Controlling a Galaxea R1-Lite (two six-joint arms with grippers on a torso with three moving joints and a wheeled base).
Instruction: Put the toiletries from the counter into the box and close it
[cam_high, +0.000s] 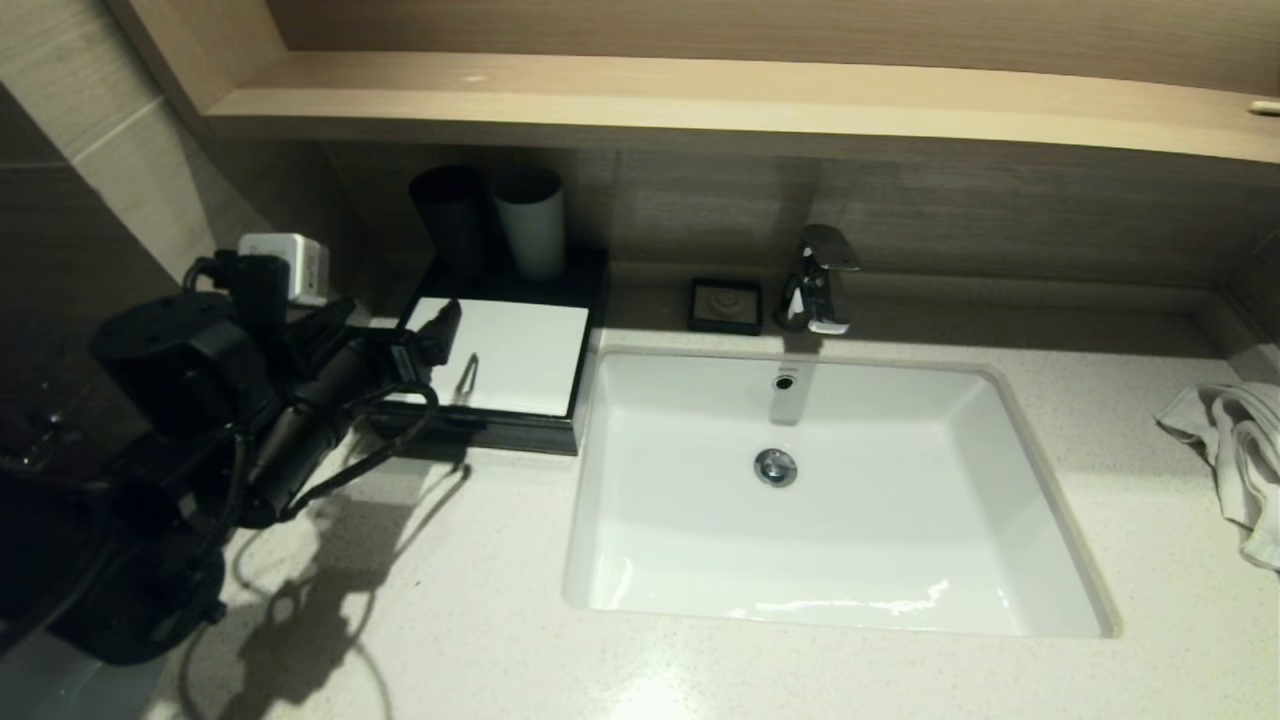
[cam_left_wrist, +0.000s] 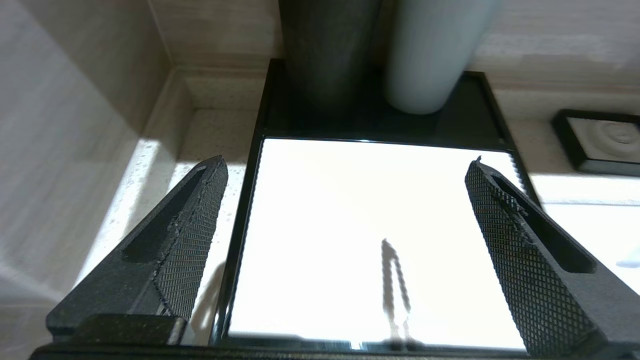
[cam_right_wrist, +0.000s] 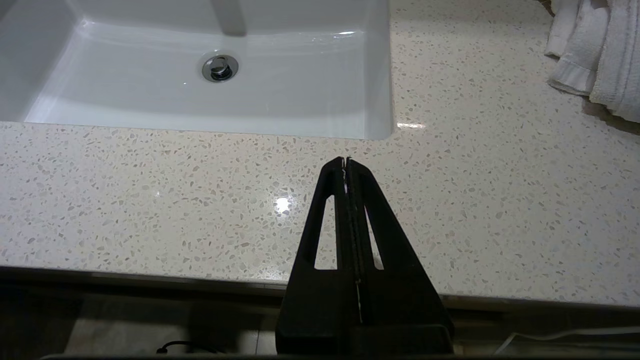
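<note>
**Progress, left to right**
- Left claw (cam_left_wrist: 347, 165): hangs above the box, fingers spread wide, holding nothing. Points toward twelve o'clock, at the back wall.
- Box (cam_high: 520, 355): sits on the table (cam_high: 480, 620) at ten o'clock from the sink (cam_high: 620, 560), touching the sink's edge. Shows a white top panel and black sides; no drawer stands pulled out, so reads as closed.
- Dark cup (cam_high: 450, 215) and grey cup (cam_high: 530, 220): stand upright side by side on the box's rear black strip, at twelve o'clock from the panel.
- Toiletries: none visible anywhere on the table, in the sink or on the wooden shelf (cam_high: 700, 95). Probably already inside the box, though cannot tell, since nothing of the interior shows.
- Soap dish (cam_high: 725, 305): sits just beside the tap (cam_high: 820, 280), at nine o'clock from it.
- Right claw (cam_right_wrist: 346, 160): parked over the table's front edge, at six o'clock from the sink, fingers pressed together, empty.
- Towel (cam_high: 1225, 450): lies crumpled at three o'clock from the sink, well apart from the box.

**Judgement:** looks finished or nearly so; at most a check that the drawer is fully home.

**Brands, labels, writing**
- None legible. Box panel plain white; cups unmarked; soap dish bears only a ringed relief; no green labels in sight.
</note>
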